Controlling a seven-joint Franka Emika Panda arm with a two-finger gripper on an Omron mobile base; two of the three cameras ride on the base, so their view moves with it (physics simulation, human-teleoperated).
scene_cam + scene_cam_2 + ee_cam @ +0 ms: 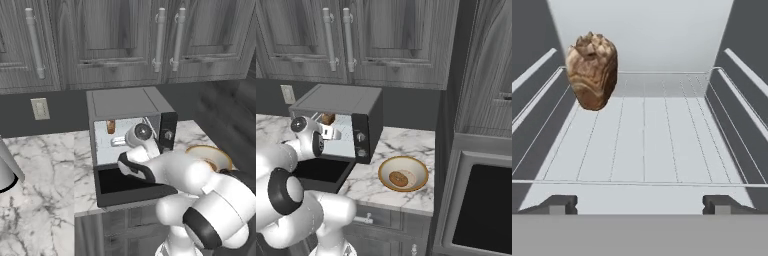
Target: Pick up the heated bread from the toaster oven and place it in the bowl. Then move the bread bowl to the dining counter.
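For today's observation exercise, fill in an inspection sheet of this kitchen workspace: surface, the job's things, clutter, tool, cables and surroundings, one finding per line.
Surface: white marble counter with grey veins.
Job's things: toaster oven with its door down; heated bread on the wire rack, at its far left in the hand view; bowl on the counter to the oven's right, holding a flatter brown bread piece.
Clutter: rounded white object at the left edge of the left base view; what it is cannot be told.
Tool: tool open, inside the oven mouth, short of the bread, holding nothing.
Cables: nothing seen.
Surroundings: grey wall cabinets, wall socket.
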